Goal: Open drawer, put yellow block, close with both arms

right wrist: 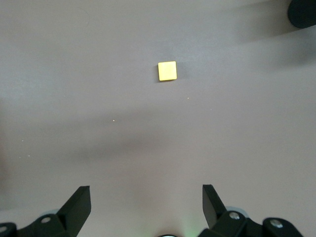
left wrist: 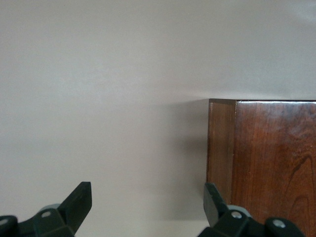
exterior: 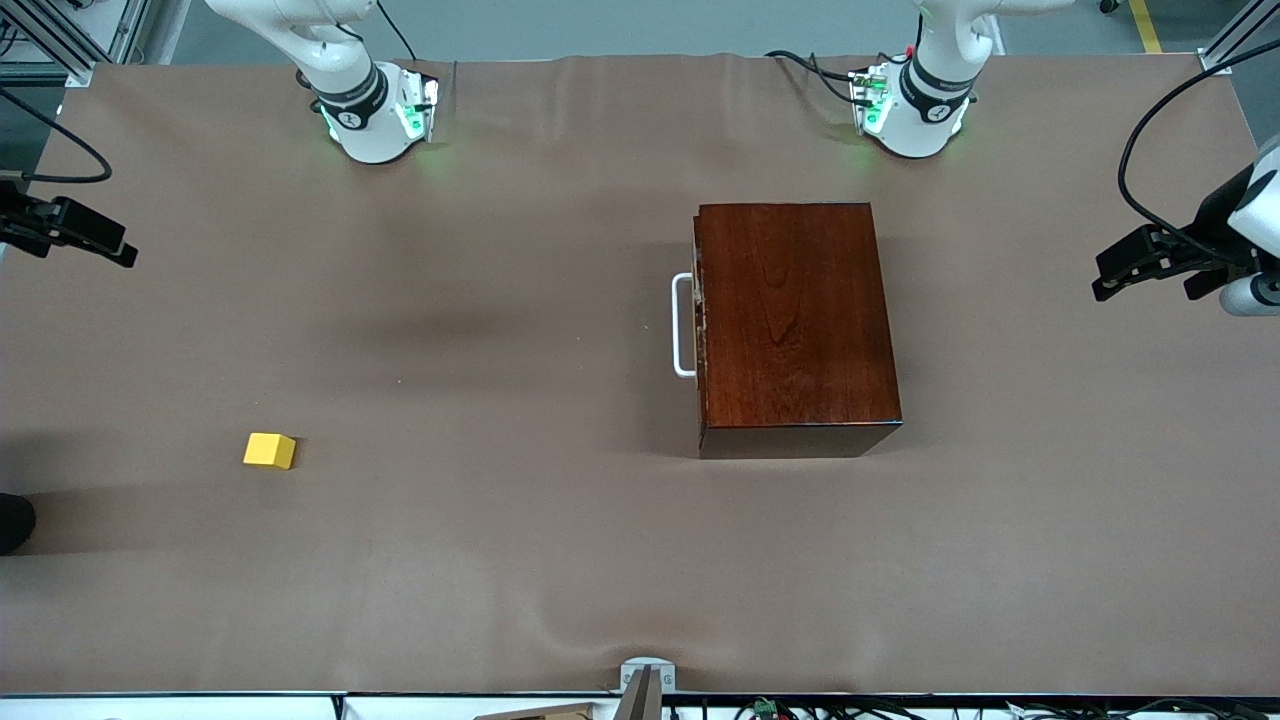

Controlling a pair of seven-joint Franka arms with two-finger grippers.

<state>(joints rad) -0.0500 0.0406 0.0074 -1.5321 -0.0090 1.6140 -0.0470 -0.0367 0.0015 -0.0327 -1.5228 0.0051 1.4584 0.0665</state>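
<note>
The dark reddish-brown box (exterior: 795,320) stands on the table toward the left arm's end. Its drawer is pushed in, so only the white bar handle (exterior: 679,325) shows, facing the right arm's end. The yellow block (exterior: 269,450) lies toward the right arm's end, nearer to the front camera than the box. My left gripper (exterior: 1105,275) hangs open and empty over the table's edge at the left arm's end; its wrist view shows open fingers (left wrist: 79,200) and a box corner (left wrist: 266,158). My right gripper (exterior: 118,245) hangs open and empty over the right arm's end; its wrist view shows the block (right wrist: 167,71).
A brown cloth (exterior: 500,560) covers the table, slightly wrinkled. A black round object (exterior: 12,522) sits at the table's edge at the right arm's end, also in the right wrist view (right wrist: 303,12). A small grey mount (exterior: 645,678) sits at the near edge.
</note>
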